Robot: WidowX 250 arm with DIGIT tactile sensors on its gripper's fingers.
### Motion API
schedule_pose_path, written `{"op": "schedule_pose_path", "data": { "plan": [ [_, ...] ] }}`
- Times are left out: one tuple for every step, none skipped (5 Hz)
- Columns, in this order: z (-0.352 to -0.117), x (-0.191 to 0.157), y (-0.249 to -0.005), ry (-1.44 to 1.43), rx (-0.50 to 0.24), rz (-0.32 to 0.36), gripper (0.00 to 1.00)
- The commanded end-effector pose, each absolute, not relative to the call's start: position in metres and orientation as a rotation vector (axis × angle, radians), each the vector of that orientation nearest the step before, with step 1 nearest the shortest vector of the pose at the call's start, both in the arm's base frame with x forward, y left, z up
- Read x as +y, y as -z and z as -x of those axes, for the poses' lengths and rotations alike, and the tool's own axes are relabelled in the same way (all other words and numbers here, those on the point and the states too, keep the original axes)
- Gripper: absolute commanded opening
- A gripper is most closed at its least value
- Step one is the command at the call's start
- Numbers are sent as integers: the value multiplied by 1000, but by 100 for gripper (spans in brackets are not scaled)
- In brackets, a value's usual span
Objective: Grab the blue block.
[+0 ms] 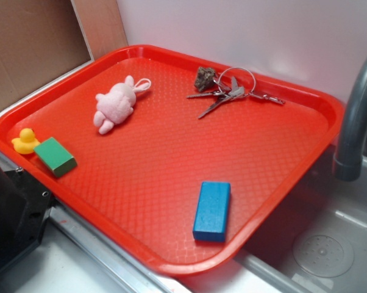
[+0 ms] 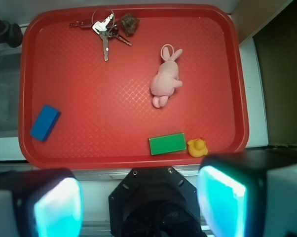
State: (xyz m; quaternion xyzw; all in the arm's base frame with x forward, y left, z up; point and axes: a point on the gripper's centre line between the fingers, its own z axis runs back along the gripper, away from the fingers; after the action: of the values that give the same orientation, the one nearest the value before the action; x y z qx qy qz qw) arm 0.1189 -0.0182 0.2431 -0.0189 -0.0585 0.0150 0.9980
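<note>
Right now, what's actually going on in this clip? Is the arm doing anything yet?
Nothing is being handled yet. The gripper is open and empty, high above the near edge of the red tray, looking down on it. The blue block lies flat and untouched near one corner of the tray, well apart from the green block and the yellow duck beside it. A pink plush bunny and a bunch of keys also lie on the tray.

You've got no readable text, labels, brands, numbers or signs in either view. The blue block (image 1: 211, 210), green block (image 1: 55, 156) and red tray (image 1: 293, 177) are plain. The keys (image 1: 223, 97), upper middle of the exterior frame, are too small to read.
</note>
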Motion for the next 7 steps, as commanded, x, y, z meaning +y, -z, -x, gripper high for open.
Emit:
{"op": "schedule_pose_path", "data": {
  "plan": [
    [-119,-18,-243,-30,-117,38,100],
    [-139,-45,-193,-193,-51,104,100],
    [-154,-87,-144,-307,-31,141,100],
    [-169,-121,-112,-365,5,197,100],
    [-169,-121,-112,-365,5,197,100],
    [-169,-121,-112,-365,5,197,100],
    [-169,-121,-112,-365,5,197,100]
  ]
}}
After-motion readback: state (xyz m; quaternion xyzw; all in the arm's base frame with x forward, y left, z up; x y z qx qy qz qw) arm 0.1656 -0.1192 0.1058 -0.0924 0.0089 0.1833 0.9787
